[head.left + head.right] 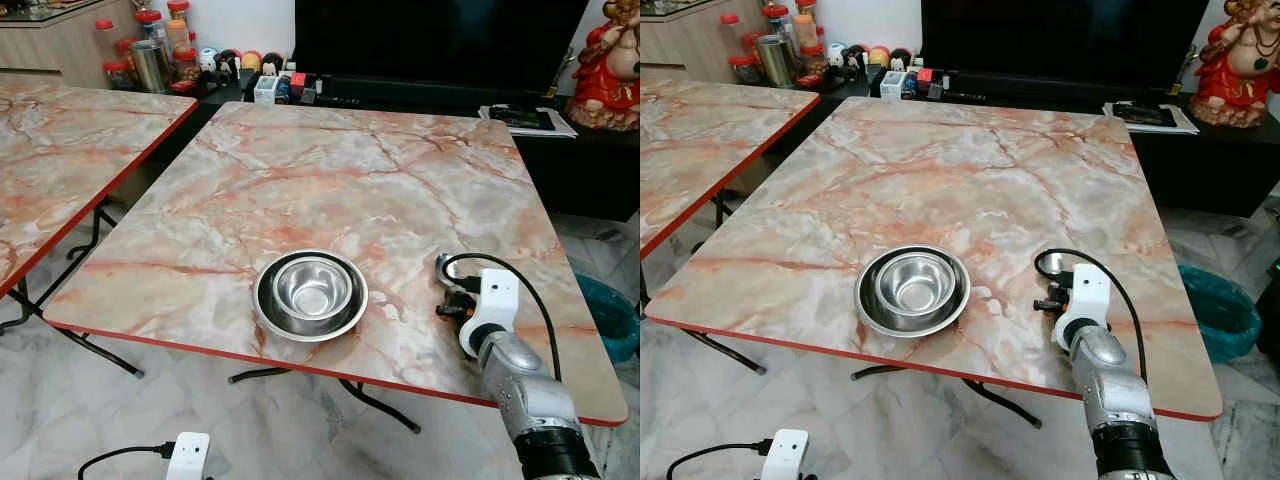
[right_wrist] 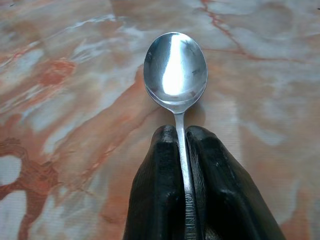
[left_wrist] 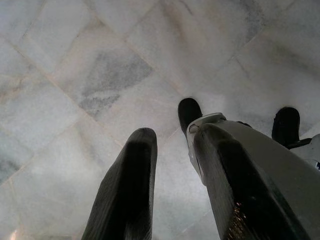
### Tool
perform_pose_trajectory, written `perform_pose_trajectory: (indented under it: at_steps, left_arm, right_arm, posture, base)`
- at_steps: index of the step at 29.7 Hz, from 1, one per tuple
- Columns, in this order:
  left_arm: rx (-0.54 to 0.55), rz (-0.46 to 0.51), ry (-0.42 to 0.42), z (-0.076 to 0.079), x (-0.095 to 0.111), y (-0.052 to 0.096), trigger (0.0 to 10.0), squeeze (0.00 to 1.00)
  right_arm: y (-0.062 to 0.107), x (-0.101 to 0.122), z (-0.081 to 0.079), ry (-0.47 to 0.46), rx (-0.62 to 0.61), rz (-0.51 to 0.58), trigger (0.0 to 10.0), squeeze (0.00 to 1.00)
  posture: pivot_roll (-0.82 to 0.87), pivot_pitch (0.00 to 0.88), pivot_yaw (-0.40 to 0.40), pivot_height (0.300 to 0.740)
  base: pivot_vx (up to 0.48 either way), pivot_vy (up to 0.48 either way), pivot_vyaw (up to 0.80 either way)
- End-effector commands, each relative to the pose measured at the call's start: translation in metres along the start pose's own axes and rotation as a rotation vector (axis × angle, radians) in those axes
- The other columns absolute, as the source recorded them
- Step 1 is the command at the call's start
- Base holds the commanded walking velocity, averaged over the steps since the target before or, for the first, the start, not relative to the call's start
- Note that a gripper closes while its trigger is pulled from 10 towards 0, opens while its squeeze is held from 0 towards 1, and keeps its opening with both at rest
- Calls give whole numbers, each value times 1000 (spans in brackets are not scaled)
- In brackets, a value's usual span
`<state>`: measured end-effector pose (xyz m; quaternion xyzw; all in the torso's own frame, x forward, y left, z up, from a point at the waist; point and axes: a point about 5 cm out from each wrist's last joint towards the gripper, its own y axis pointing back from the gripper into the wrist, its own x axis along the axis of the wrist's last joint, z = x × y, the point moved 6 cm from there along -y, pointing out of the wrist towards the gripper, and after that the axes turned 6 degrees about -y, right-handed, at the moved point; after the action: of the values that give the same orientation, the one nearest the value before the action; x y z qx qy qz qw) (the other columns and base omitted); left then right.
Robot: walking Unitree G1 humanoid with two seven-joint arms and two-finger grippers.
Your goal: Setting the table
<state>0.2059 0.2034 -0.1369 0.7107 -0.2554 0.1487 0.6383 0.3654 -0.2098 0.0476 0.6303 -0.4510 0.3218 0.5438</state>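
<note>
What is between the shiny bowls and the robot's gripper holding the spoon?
Nothing but bare marble tabletop. In the left eye view, the stretch from the stacked bowls to the right gripper holds no other thing. The gripper grips a spoon.

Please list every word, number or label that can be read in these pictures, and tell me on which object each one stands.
Spoon handle, between the right gripper fingers: stamped letters, partly hidden; perhaps "GUINN", not certain.
Jars and small boxes on the counter behind the table: labels too small to read.
Papers beside the television: print too blurred to read.
Stacked steel bowls: no text.
</note>
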Motion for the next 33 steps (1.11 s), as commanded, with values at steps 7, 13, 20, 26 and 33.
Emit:
perform_pose_trajectory:
  at_steps: [7,13,20,26,33]
  left_arm:
    - [-4,-16,-3,2,-3,0,10000,0]
    - [-11,-11,13,3,-3,0,10000,0]
    - [-11,-13,23,3,-5,0,10000,0]
    - [-11,-14,19,3,-6,1,10000,0]
    - [-11,-15,16,3,-7,1,10000,0]
  right_arm:
    - [1,29,12,-31,-52,92,10000,0]
    - [-1,30,11,-57,-52,102,10000,0]
    - [-2,31,11,-61,-56,104,10000,0]
    - [-3,31,13,-64,-66,111,10000,0]
    - [-4,33,11,-67,-63,117,10000,0]
  posture:
    - [1,10,-4,736]
    - [3,3,-5,736]
    - [4,0,-8,736]
    - [5,0,-7,736]
    - [4,0,-6,736]
  base:
    - [0,0,0]
    - [0,0,0]
    - [0,0,0]
    - [0,0,0]
    - [0,0,0]
